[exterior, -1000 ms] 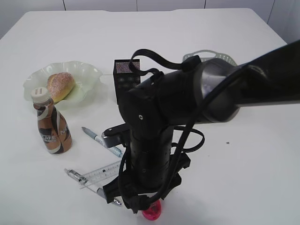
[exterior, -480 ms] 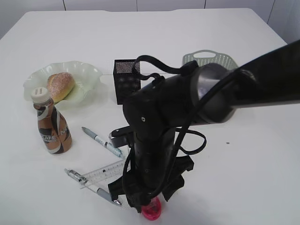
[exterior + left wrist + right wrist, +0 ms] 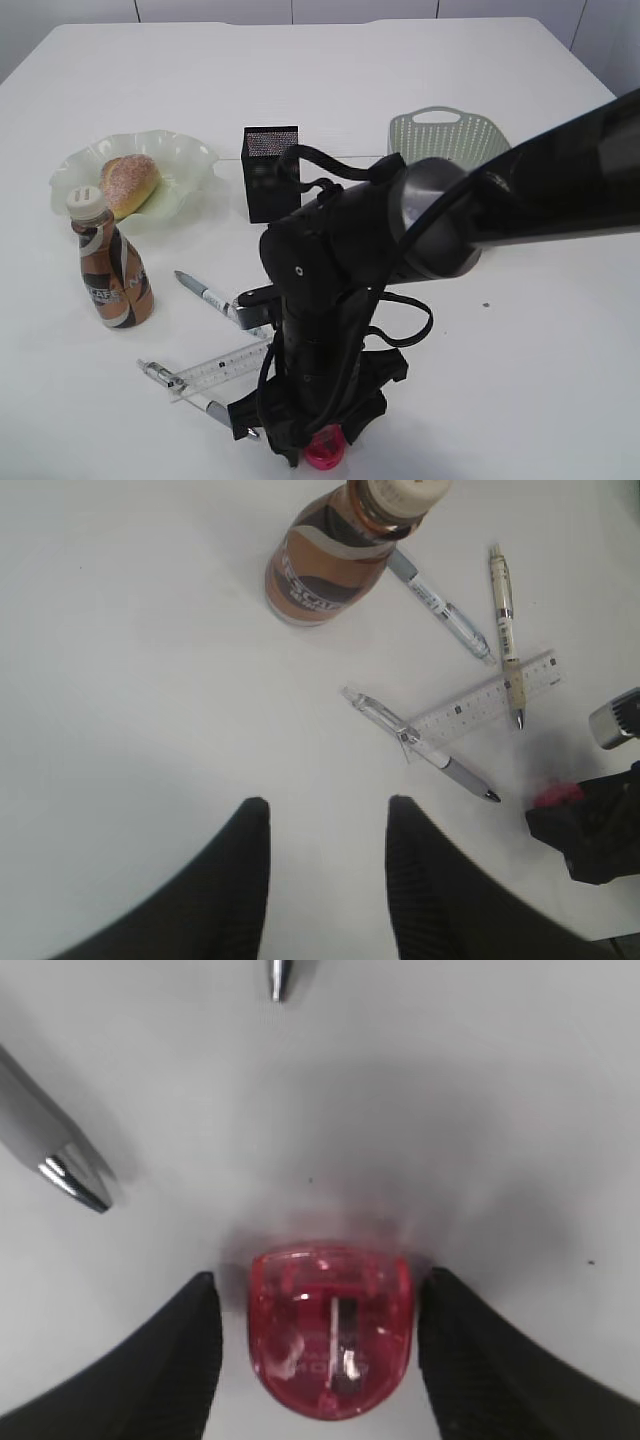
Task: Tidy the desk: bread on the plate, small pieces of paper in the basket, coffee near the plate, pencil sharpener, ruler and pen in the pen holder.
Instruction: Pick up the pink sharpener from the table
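- The right gripper (image 3: 327,1345) is down at the desk (image 3: 560,350) at the bottom centre of the exterior view, its two dark fingers (image 3: 170,1360) spread on either side of the red pencil sharpener (image 3: 330,1340); a narrow gap shows on each side, so the sharpener is bracketed but not pinched.
- In the right wrist view the sharpener fills the lower middle, translucent red with its blade visible, and two pen tips lie above it, one at the top centre and a metal one at the left edge.
- The left gripper (image 3: 325,875) hangs over bare tabletop at the bottom of the left wrist view, its jaws apart and holding nothing.
- The bread (image 3: 130,183) lies on the pale green plate (image 3: 195,160) at the left of the exterior view.
- The coffee (image 3: 110,268) stands upright just below the plate, near it.
- The clear ruler (image 3: 480,705) lies flat in the lower left of the exterior view, crossed by two pens; in the left wrist view a clear pen (image 3: 420,745) passes its left end and a beige pen (image 3: 505,630) crosses its right end.
- A third, blue-grey pen (image 3: 210,297) lies between the coffee and the arm.
- The black mesh pen holder (image 3: 270,170) stands upright at upper centre.
- The basket (image 3: 445,135) sits at upper right, partly hidden by the arm.
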Motion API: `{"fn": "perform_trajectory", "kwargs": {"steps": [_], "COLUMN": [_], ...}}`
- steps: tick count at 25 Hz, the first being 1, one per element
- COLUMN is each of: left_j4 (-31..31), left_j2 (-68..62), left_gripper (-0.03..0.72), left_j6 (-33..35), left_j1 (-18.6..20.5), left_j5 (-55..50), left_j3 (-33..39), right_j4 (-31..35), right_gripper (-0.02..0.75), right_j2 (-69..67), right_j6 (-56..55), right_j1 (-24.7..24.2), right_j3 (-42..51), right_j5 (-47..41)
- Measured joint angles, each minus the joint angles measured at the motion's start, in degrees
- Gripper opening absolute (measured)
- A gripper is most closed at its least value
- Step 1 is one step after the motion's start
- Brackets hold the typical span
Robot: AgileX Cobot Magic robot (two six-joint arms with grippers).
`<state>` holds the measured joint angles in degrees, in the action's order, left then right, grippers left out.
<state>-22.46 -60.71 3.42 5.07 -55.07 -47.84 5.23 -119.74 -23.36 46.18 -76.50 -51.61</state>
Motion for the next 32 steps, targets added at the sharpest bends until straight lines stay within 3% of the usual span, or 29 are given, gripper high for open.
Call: {"fn": "perform_trajectory", "kwargs": {"steps": [6, 18, 25, 32], "left_j4": [0.00, 0.00, 0.00, 0.00], "left_j2": [0.00, 0.00, 0.00, 0.00], "left_gripper": [0.287, 0.280, 0.277, 0.277], "left_j6": [0.00, 0.00, 0.00, 0.00], "left_j1": [0.00, 0.00, 0.00, 0.00], "left_j5": [0.00, 0.00, 0.00, 0.49], "left_j3": [0.00, 0.00, 0.00, 0.00], "right_j4": [0.00, 0.08, 2.54, 12.85], "right_gripper": [0.334, 0.321, 0.322, 0.321], "right_j2": [-0.36, 3.61, 10.56, 11.41], "right_j6": [0.00, 4.22, 12.11, 25.17], "right_j1": [0.00, -1.05, -11.34, -21.43], "right_j3": [0.00, 0.00, -1.85, -9.18], "right_j5": [0.02, 0.51, 1.50, 2.23]}}
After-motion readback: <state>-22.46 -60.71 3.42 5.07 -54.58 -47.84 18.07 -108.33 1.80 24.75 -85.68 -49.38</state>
